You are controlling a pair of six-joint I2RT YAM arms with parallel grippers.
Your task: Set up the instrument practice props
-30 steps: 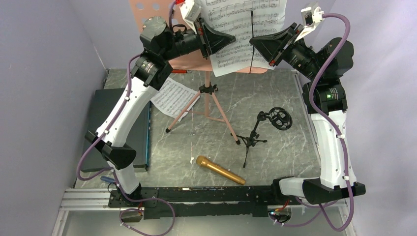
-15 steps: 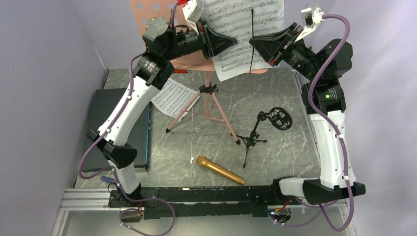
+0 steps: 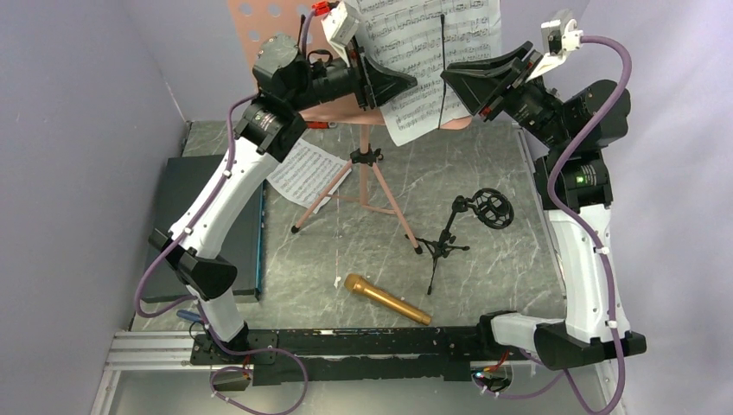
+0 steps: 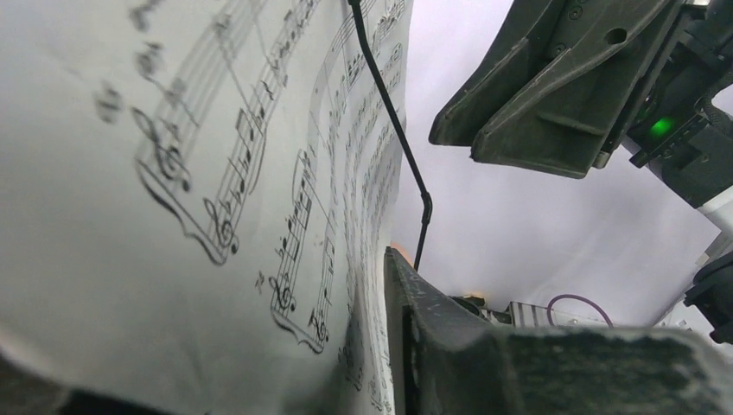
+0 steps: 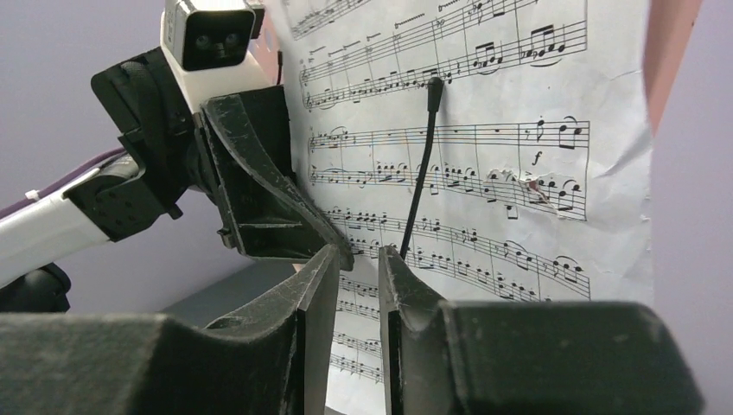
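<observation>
The pink perforated music stand [image 3: 251, 26] stands on its tripod legs at the back. A white sheet-music page [image 3: 428, 52] rests on its desk under a thin black page-holder wire [image 3: 442, 69]. My left gripper [image 3: 399, 84] is opening at that page's left edge; in the left wrist view [image 4: 376, 294] the paper [image 4: 216, 173] lies against my one visible finger. My right gripper [image 3: 449, 78] hovers in front of the page by the wire [image 5: 419, 173]; its jaws [image 5: 359, 255] are a narrow gap apart and empty. The gold microphone [image 3: 386, 298] lies near the front. The black tripod mic stand [image 3: 449, 238] stands to the right of the music stand's legs.
A second sheet-music page [image 3: 302, 169] lies on the table beside the stand's left leg. The dark flat case [image 3: 194, 216] lies along the left edge. Purple walls close in the back and sides.
My left gripper has stayed about where it was. My right wrist has lifted and drawn back a little to the right.
</observation>
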